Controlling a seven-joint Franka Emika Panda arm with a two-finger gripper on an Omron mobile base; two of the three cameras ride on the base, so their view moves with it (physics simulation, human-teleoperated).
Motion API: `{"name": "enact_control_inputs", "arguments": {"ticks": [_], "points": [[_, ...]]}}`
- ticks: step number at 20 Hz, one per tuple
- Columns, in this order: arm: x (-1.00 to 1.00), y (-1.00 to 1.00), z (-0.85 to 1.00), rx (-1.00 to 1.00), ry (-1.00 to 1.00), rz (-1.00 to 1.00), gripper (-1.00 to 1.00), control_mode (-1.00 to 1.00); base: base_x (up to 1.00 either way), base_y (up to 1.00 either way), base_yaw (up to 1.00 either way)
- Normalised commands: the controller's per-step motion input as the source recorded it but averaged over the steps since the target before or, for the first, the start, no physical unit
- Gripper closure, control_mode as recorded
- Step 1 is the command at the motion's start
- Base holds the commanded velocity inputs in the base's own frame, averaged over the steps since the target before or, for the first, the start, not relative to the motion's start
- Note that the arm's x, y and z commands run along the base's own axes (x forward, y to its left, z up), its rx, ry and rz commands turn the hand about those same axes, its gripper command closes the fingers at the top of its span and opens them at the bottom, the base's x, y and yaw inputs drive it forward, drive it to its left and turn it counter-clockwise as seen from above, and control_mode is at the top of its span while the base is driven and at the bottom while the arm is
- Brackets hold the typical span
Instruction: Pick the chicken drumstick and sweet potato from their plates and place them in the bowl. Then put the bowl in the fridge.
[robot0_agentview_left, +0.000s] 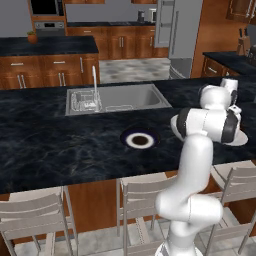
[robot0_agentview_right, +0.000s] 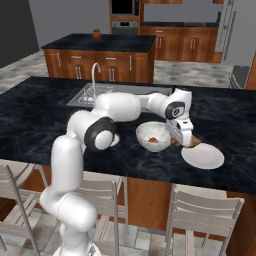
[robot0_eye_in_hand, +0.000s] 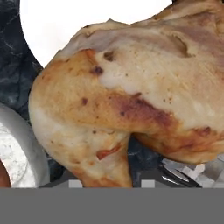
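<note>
Right base view puts the gripper (robot0_agentview_right: 185, 142) at the middle right of the frame, pointing down at the dark marble counter (robot0_agentview_right: 40, 110) between the bowl (robot0_agentview_right: 153, 136) and a plain white plate (robot0_agentview_right: 202, 156). A brown bit of the chicken drumstick (robot0_agentview_right: 195, 141) shows just beside the fingertips, at the far edge of that white plate; the hand hides the fingers' contact, so I cannot tell whether they pinch the meat or stand spread around it. The pale bowl sits just left of the hand and has a reddish-orange piece inside, likely the sweet potato (robot0_agentview_right: 153, 140). In the hand view the drumstick (robot0_eye_in_hand: 131, 96) is huge and close, golden brown with darker roasted patches, lying partly over the white plate (robot0_eye_in_hand: 65, 22) at the upper left, while the bowl's (robot0_eye_in_hand: 19, 148) pale rim curves in at the lower left. In the left base view the black-rimmed plate (robot0_agentview_left: 140, 139) lies at the centre of the counter, near the front of the steel sink (robot0_agentview_left: 117, 98), and the grey fridge (robot0_agentview_left: 175, 30) stands at the upper right with its door ajar.
</note>
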Motion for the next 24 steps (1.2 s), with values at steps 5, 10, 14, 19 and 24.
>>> {"name": "enact_control_inputs", "arguments": {"ticks": [5,10,14,19,24], "points": [[0.09,0.4,0.31,0.0,-0.05,0.37,1.0,-1.0,0.0,0.0,0.0],[0.21,0.33,0.22,0.06,-0.17,0.36,1.0,-1.0,0.0,0.0,0.0],[0.32,0.23,0.12,0.13,-0.18,0.38,1.0,-1.0,0.0,0.0,0.0],[0.22,0.34,-0.02,0.04,-0.14,0.35,1.0,-1.0,0.0,0.0,0.0],[0.33,0.18,-0.06,0.0,-0.11,0.34,1.0,-1.0,0.0,0.0,0.0]]}}
